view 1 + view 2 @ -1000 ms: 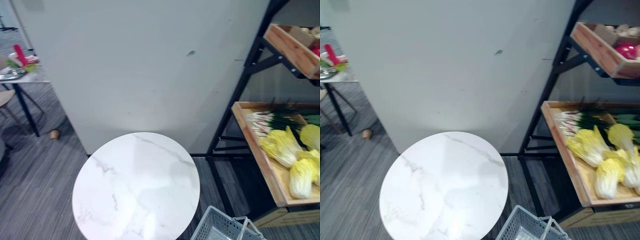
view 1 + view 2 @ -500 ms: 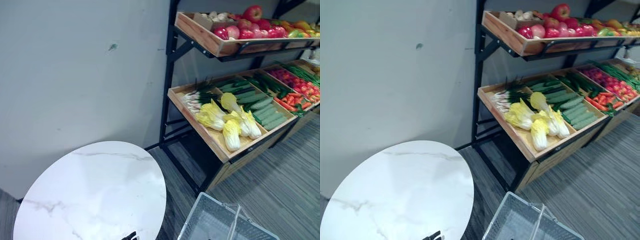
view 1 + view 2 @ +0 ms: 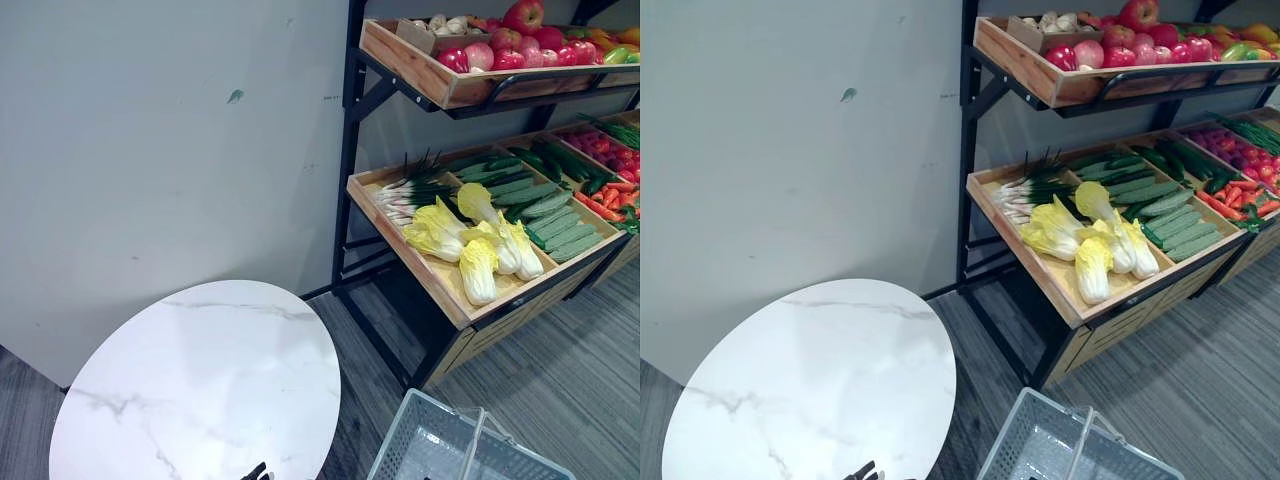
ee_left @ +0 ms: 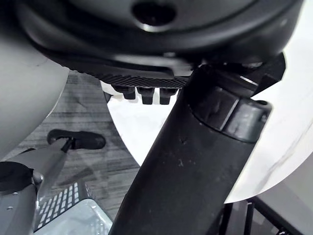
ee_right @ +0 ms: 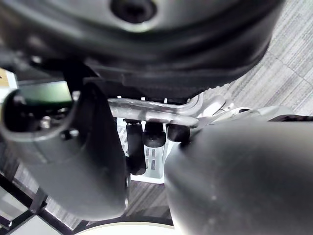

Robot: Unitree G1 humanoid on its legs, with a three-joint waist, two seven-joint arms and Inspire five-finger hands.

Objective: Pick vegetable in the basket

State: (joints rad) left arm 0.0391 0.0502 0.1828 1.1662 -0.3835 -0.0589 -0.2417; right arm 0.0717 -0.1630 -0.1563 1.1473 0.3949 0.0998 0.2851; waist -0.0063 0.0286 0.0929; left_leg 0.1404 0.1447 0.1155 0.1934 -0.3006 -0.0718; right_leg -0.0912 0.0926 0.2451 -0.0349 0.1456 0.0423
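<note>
I see right hand (image 5: pixel 136 152) hooked round basket handle (image 5: pixel 156 108), basket (image 3: pixel 430 450) low beside round table (image 3: pixel 200 380); cabbages (image 3: pixel 478 262) on shelf tray (image 3: pixel 402 246), well apart from basket; left hand (image 4: pixel 142 93) by table edge, grip I can't tell

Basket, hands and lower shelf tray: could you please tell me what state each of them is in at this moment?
basket, handles raised, no vegetable in the part shown
right hand, curled round the basket handle
left hand, relaxed, holding nothing, by the round table
lower tray, stocked with cabbages
</note>
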